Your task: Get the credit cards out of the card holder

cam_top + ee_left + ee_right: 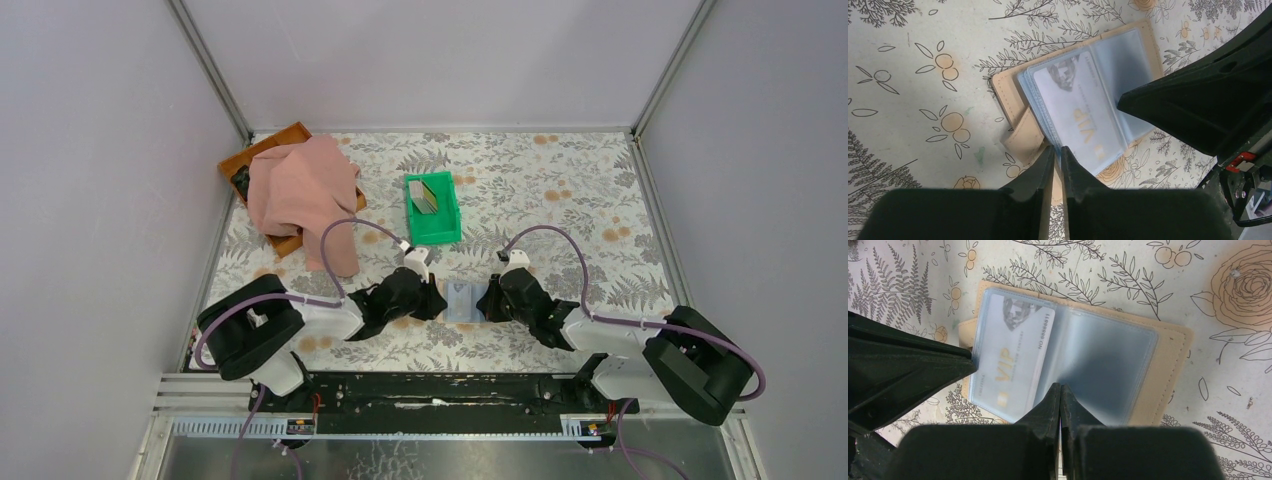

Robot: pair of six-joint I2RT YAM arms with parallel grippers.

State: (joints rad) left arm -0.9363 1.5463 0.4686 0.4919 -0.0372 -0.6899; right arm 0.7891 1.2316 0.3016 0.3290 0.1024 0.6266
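Observation:
The card holder (462, 300) lies open on the floral table between my two grippers, tan cover (1008, 95) down and pale blue clear sleeves up. A grey card marked VIP (1008, 355) sits in the left sleeve and also shows in the left wrist view (1073, 105). My left gripper (1058, 150) is shut on the holder's near edge, next to the tan clasp strap. My right gripper (1060, 387) is shut with its tips at the middle fold, empty, just over a flat sleeve page. Both grippers, left (438, 298) and right (486, 300), meet at the holder.
A green bin (432, 240) stands behind the holder with a few cards (424, 195) leaning inside it. A pink cloth (300, 185) drapes over a wooden tray (270, 148) at the back left. Grey walls close in the table.

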